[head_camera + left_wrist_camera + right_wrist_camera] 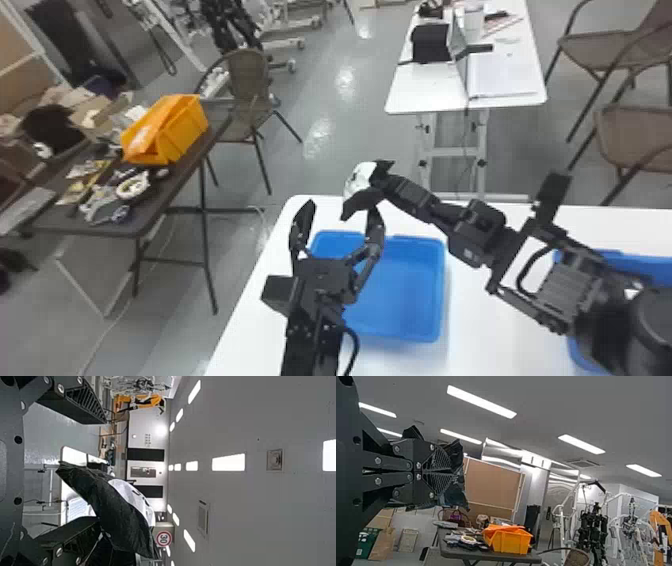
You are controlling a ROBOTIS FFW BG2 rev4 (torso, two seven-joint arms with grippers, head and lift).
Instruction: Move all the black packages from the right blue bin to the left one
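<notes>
The black package (359, 181) is up off the white table (505, 220), pinched between the 2 fingers of the right gripper (451, 471), which are closed on it with crumpled film bunching out on 2 sides. In the head view it appears just past the far rim of the left bin (442, 290), while the right bin (627, 262) lies partly behind the right arm. The left gripper (343, 206) is spread wide with nothing clasped, 1 of its fingers right beside the package's loose lower part; whether they touch I cannot tell. The package looks like a thin, glossy bag with a white patch (130, 496) on 1 face, so I would expect it to be light, soft and floppy, a bit slick, and hard to damage with a firm squeeze. It could sag or swivel about the pinch. If the left gripper is to take it, the best hold is probably across the fuller middle, away from the right fingers, gathering a good fold; a nip at the thin corner could slide free. For a drop from the right gripper, it should hang over the bin's middle first.
</notes>
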